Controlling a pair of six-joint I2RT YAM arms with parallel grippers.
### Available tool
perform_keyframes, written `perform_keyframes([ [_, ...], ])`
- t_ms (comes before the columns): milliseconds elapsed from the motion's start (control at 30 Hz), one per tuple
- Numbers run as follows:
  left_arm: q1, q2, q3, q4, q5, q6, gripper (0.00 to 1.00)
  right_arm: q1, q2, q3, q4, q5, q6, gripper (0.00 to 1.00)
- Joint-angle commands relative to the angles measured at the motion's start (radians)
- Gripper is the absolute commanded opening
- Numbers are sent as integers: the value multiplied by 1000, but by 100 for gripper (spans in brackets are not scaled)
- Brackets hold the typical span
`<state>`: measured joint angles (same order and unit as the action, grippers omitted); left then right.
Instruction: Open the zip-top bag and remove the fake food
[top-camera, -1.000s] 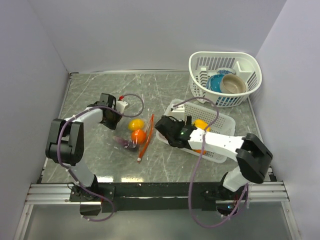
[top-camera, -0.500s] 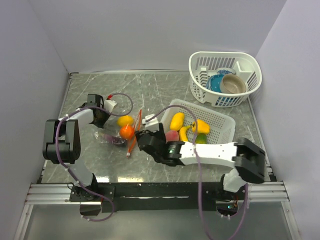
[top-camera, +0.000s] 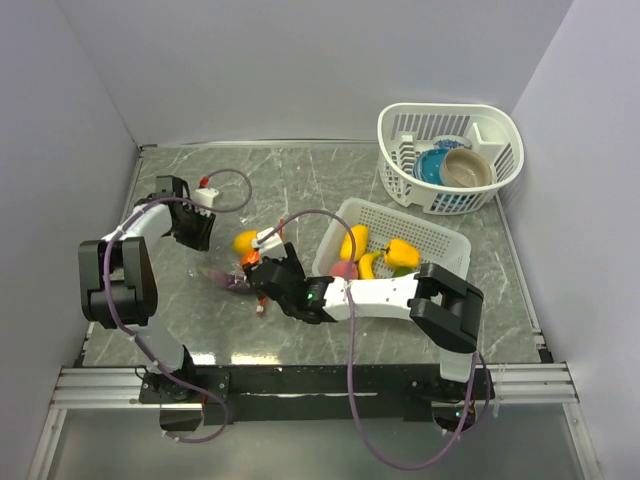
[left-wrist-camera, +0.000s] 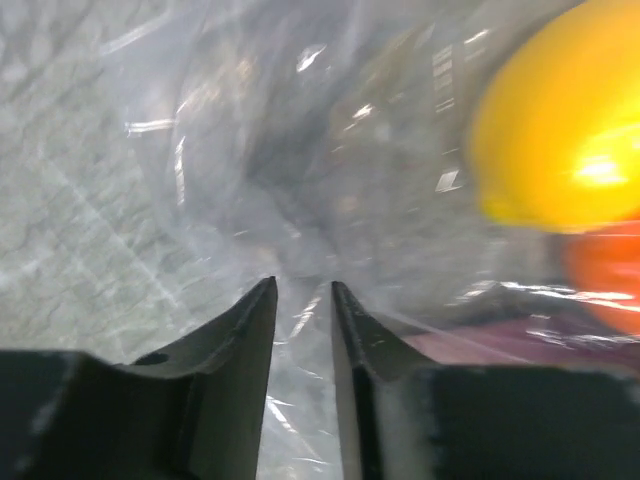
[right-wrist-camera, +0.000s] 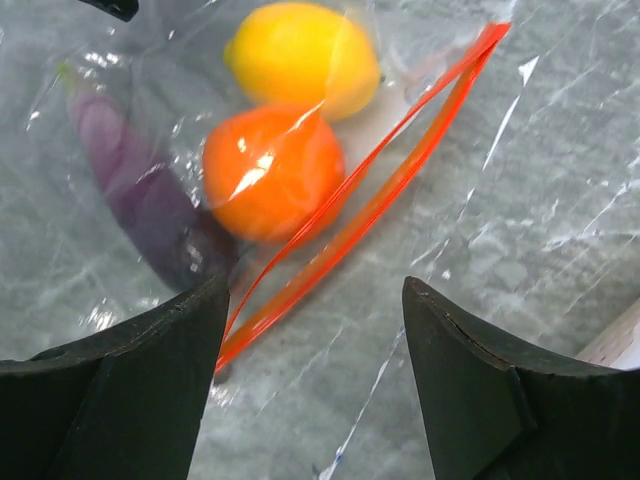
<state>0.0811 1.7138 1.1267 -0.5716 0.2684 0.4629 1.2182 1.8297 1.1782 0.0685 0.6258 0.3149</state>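
Grey marble table (top-camera: 330, 180), right tool (right-wrist-camera: 312, 290) spread above zip-top bag (right-wrist-camera: 130, 90)

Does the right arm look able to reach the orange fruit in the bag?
Probably yes: the right gripper is open short of the zip-top bag, whose red zip strip is parted toward it, with the orange fruit right behind the gap.

Bright, even overhead light is falling; glare is streaking the zip-top bag (left-wrist-camera: 300, 150); left wrist view is blurring.
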Motion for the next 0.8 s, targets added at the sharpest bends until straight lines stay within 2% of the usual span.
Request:
perform_keyframes([
  [0, 2, -33, 68, -114, 202, -69, 30, -42, -4, 2, 92, -38, -53, 78],
  [33, 2, -25, 73, -113, 213, -76, 23, -49, -1, -3, 111, -46, -72, 77],
  [100, 2, -16, 82, -100, 227, -99, 13, -52, 3, -14, 119, -49, -89, 75],
  [133, 2, -8, 84, -96, 229, -107, 5, -52, 9, -17, 123, -46, -106, 74],
  [167, 2, -3, 90, -94, 233, -116, 2, -54, 13, -18, 122, -43, -111, 74],
  [433, -23, 18, 102, -82, 252, -144, 1, -54, 39, -46, 132, -29, -145, 69],
  [767, -133, 75, 73, 2, 152, -173, 1, -55, 63, -72, 149, -20, -194, 68],
])
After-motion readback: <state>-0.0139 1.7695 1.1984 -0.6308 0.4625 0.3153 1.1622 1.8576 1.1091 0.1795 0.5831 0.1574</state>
